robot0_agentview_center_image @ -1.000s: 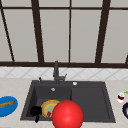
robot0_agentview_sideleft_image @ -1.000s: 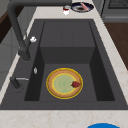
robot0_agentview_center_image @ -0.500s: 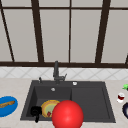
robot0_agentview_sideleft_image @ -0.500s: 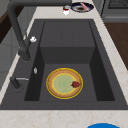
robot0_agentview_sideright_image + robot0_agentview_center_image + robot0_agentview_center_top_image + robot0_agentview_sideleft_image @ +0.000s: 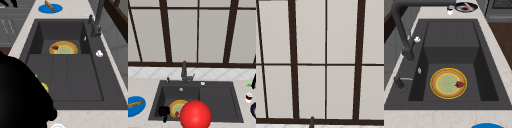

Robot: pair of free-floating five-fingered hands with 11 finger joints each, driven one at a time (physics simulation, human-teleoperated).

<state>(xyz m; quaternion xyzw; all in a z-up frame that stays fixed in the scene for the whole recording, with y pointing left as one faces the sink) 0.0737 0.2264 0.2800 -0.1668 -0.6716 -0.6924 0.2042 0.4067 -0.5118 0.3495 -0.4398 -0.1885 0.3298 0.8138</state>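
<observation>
- The yellow-rimmed plate (image 5: pixel 175 108) lies flat on the floor of the sink (image 5: pixel 218 100), in its deeper left basin. A small red piece (image 5: pixel 459 84) sits at the plate's 3 o'clock in the left side view.
- In the front view the left robot hand (image 5: pixel 163 111) hangs at the plate's 9 o'clock, just beside its rim. I cannot tell whether its fingers are wide or curled.
- A big red ball (image 5: pixel 195 115) covers the plate's 4 o'clock edge in the front view.
- The faucet (image 5: pixel 184 71) stands at the plate's 12 o'clock.
- On the tabletop (image 5: pixel 143 86), at 9 o'clock, a blue plate (image 5: pixel 140 110) carries a brown stick (image 5: pixel 135 103).
- At 3 o'clock, well apart, stands a red-and-white cup (image 5: pixel 248 97).
</observation>
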